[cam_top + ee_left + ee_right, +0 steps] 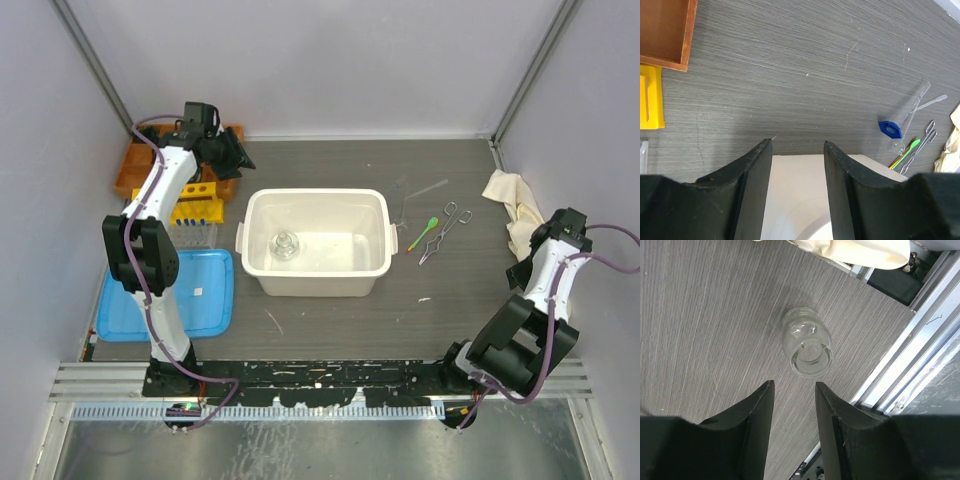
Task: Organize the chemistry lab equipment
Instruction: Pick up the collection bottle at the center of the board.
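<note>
A white tub (262,280) stands mid-table with a clear glass flask (286,245) inside. My left gripper (235,155) is open and empty above the tub's far left corner; in the left wrist view (798,142) the tub rim (870,165) lies under the fingertips. A clear tube (912,107) with a blue cap (890,128), metal forceps (445,232) and a green spoon (424,232) lie right of the tub. The yellow tube rack (195,205) stands left of it. My right gripper (794,385) is open, just short of a small clear glass jar (806,342) standing upright.
An orange tray (135,170) sits at the far left behind the rack, and a blue tray (170,295) lies at the near left. A cream cloth (512,200) lies at the right. The table's metal edge rail (920,355) runs close beside the jar.
</note>
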